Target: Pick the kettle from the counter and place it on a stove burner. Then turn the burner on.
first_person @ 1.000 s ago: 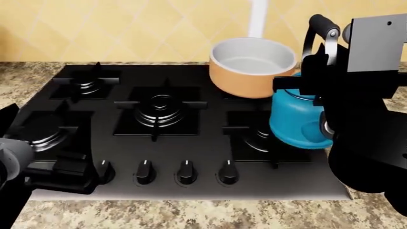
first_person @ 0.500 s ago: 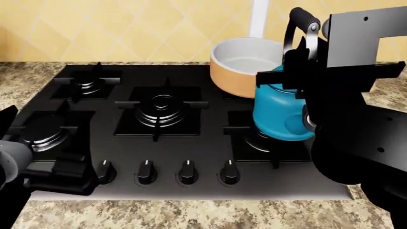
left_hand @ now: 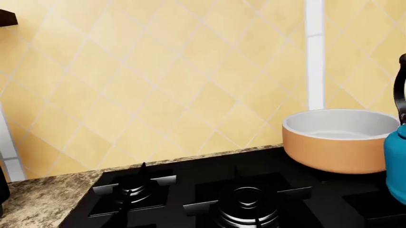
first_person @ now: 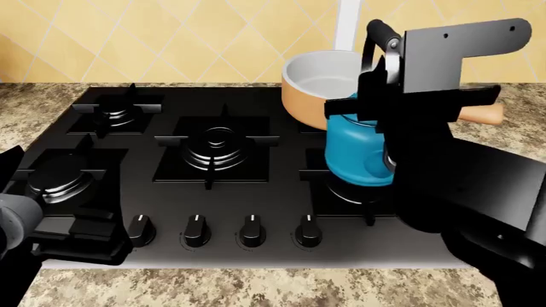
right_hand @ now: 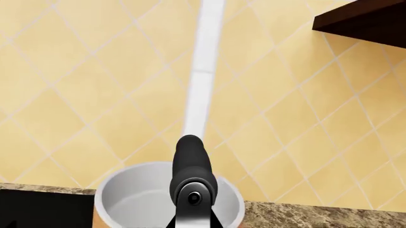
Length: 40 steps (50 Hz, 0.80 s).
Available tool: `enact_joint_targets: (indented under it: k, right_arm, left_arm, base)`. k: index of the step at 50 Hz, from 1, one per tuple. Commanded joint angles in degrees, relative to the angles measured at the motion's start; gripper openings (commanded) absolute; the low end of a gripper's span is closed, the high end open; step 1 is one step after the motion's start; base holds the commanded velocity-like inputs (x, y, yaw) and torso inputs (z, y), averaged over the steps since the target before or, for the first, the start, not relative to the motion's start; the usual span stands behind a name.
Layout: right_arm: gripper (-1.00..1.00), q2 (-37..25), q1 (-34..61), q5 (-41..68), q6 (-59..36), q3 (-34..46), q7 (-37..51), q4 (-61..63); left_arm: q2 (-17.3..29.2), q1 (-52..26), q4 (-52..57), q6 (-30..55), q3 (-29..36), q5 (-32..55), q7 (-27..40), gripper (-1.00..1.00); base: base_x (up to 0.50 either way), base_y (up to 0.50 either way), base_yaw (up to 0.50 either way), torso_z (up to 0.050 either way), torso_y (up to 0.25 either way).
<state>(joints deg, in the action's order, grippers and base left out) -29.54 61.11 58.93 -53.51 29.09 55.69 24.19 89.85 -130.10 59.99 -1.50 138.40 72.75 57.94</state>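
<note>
Right gripper (first_person: 384,96) clamped on kettle (first_person: 360,152), carried clear above stove burner (first_person: 346,185) below it. Centre over grate, lower level, avoid saucepan (first_person: 320,86) behind. Left gripper (first_person: 85,233): opening indeterminable.

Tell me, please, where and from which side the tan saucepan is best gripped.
Grip the saucepan by its long handle, which juts toward the robot's right past the rim. Probably come from above on that side, since the carried kettle crowds the pan's front.
</note>
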Motion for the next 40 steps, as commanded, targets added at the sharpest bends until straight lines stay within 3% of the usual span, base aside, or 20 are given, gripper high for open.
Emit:
enact_joint_targets:
  k: [1,40]
  right_arm:
    - [-1.0,0.8,-0.6,-5.1,2.8,1.6,-2.7,-2.4]
    - [-1.0,1.8,-3.0,-12.4,9.3,5.1,-6.0,-10.2]
  left_arm:
    - [0.1,1.3,0.0,-0.4,-0.7,-0.4,0.1,1.0]
    - [0.1,5.3,0.0,-1.9,-1.8,-2.5,0.5,1.0]
  base:
    - [0.0,0.0,0.0,0.0,0.0]
    - [0.0,0.0,0.0,0.0,0.001]
